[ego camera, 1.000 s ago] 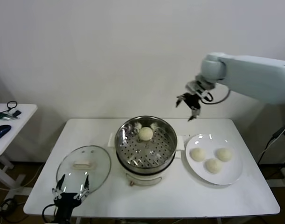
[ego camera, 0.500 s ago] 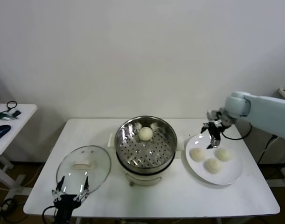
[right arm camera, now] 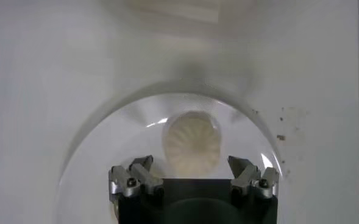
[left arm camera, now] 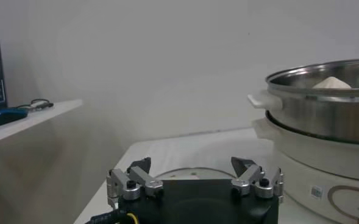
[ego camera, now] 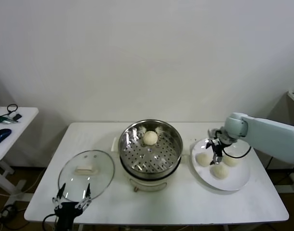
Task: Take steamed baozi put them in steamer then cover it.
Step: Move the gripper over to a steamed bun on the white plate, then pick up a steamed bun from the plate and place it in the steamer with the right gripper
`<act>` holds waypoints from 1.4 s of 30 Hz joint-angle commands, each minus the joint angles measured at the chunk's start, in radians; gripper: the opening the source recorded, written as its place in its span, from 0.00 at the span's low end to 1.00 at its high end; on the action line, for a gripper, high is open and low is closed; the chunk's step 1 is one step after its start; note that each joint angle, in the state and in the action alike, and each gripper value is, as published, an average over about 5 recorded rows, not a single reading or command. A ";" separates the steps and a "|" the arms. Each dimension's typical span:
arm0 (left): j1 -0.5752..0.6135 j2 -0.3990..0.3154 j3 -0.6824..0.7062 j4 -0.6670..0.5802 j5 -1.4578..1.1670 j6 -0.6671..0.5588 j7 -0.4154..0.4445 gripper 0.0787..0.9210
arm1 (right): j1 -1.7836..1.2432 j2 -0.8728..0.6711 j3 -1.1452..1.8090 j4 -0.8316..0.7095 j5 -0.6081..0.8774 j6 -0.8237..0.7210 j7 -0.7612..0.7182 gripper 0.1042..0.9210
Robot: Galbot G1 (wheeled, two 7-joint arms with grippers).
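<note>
The steamer (ego camera: pixel 149 153), a shiny steel pot on a white base, stands mid-table with one baozi (ego camera: pixel 150 137) on its perforated tray. Three more baozi (ego camera: pixel 219 171) lie on the white plate (ego camera: pixel 237 182) to its right. My right gripper (ego camera: pixel 216 150) is open, low over the plate among them. In the right wrist view one baozi (right arm camera: pixel 193 143) lies just ahead of the open right gripper (right arm camera: pixel 191 162). The glass cover (ego camera: pixel 86 172) with its cream handle lies flat at the front left. My left gripper (ego camera: pixel 72 199) is open and empty just in front of the cover.
A white side table (ego camera: pixel 12 126) at the far left holds a blue mouse (ego camera: pixel 1 136) and cables. The left wrist view shows the steamer's wall (left arm camera: pixel 325 103) to one side and the cover's rim (left arm camera: pixel 179 175) beyond the left gripper (left arm camera: pixel 191 164).
My right arm has come down from high above the plate's back left, and the gripper now sits low among the baozi. The left arm has not moved.
</note>
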 commanded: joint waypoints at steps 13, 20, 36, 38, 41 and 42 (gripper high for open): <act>-0.002 -0.002 0.000 -0.002 0.000 0.001 -0.001 0.88 | -0.109 0.046 0.095 -0.082 -0.042 -0.020 0.019 0.66; -0.001 -0.003 0.002 -0.007 0.000 0.001 -0.002 0.88 | -0.044 0.025 0.069 -0.044 -0.029 -0.009 0.001 0.59; 0.000 0.009 0.020 -0.008 0.005 -0.007 -0.001 0.88 | 0.913 0.066 -0.434 0.375 0.468 -0.013 -0.052 0.60; -0.001 0.011 0.024 -0.010 0.006 -0.007 0.000 0.88 | 0.918 0.102 -0.398 0.427 0.550 -0.060 -0.012 0.60; 0.004 0.014 0.030 -0.013 0.007 -0.009 0.000 0.88 | 0.872 0.165 -0.328 0.471 0.631 -0.132 0.056 0.60; 0.005 0.015 0.031 -0.014 0.007 -0.010 -0.001 0.88 | 0.847 0.188 -0.306 0.476 0.647 -0.152 0.078 0.60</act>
